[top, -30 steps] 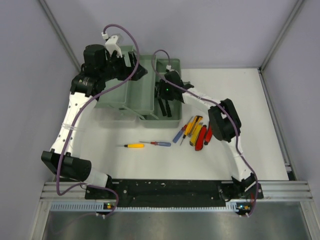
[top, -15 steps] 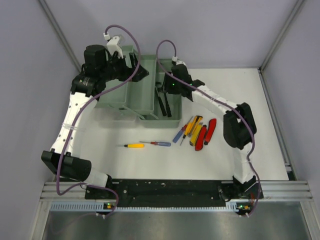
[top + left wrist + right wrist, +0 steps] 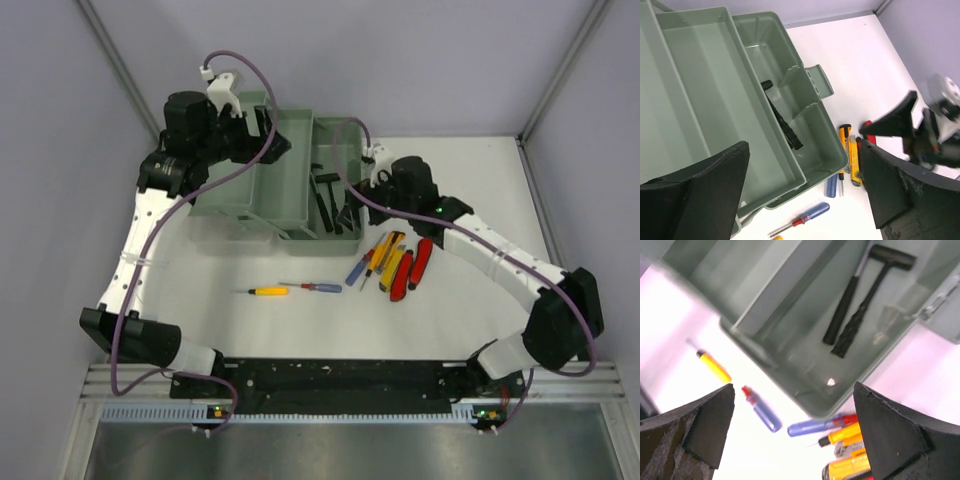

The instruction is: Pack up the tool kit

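**Top, left-wrist and right-wrist views.** The green toolbox [image 3: 285,190] stood open on the far left part of the white table [image 3: 480,200]. Its compartments ran from far to near in the top view.

- **Hammers:** Two black hammers [image 3: 325,192] lay side by side in the rightmost compartment. Their long axes ran along the compartment, with the heads at the far end.
- **Left gripper:** The left gripper [image 3: 802,150] hung over the far left trays. Its fingers were spread with nothing between them.
- **Right gripper:** The right gripper [image 3: 794,390] hung over the box's near right corner. It was likewise spread wide and empty, and in the top view it left that corner in sight.
- **Single screwdrivers:** A yellow-handled screwdriver [image 3: 268,291] and a blue-handled screwdriver [image 3: 322,287] lay loose on the table in front of the box. They lay end to end, left to right.
- **Cluster of tools:** To their right lay another blue screwdriver [image 3: 357,268], two yellow knives [image 3: 391,255] and two red knives [image 3: 410,268]. All slanted from near-left to far-right.
- **Cables:** Purple cables [image 3: 200,190] looped over both arms.
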{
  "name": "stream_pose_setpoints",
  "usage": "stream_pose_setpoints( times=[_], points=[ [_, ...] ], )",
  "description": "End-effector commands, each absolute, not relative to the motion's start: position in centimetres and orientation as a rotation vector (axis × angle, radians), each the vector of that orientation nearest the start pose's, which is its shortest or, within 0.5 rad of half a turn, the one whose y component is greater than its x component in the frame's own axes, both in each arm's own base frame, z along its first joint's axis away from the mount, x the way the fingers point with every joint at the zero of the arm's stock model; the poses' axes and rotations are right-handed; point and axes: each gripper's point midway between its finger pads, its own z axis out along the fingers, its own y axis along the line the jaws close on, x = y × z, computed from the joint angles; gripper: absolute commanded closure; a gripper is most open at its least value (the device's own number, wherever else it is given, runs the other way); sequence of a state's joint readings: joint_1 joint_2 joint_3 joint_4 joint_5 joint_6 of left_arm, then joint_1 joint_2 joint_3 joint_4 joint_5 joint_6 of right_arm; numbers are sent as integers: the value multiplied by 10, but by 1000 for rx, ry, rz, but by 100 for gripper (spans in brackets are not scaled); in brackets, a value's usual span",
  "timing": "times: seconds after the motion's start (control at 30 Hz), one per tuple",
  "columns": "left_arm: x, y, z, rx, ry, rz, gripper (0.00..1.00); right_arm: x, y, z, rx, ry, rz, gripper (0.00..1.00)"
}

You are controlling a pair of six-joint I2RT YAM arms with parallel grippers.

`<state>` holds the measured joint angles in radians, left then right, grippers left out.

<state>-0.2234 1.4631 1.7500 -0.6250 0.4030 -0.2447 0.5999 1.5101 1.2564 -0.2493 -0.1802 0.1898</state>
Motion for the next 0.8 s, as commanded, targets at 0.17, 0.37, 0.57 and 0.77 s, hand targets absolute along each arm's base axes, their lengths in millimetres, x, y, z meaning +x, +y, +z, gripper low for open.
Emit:
stream_pose_setpoints(
  times=[0.17, 0.37, 0.57, 0.77],
  points=[
    [377, -139, 432, 178, 1799, -550, 2, 253, 333, 227, -1067, 1781, 827, 2],
    [367, -126, 435, 115, 1803, -510, 2, 221, 376, 168, -1278, 1844, 765, 29],
    [345, -86, 435, -24, 1803, -336, 2, 224, 395, 110, -1276, 1896, 618, 38],
    [318, -54, 433, -116, 1777, -206, 2, 240, 395, 79, -1301, 1898, 501, 37]
  ],
)
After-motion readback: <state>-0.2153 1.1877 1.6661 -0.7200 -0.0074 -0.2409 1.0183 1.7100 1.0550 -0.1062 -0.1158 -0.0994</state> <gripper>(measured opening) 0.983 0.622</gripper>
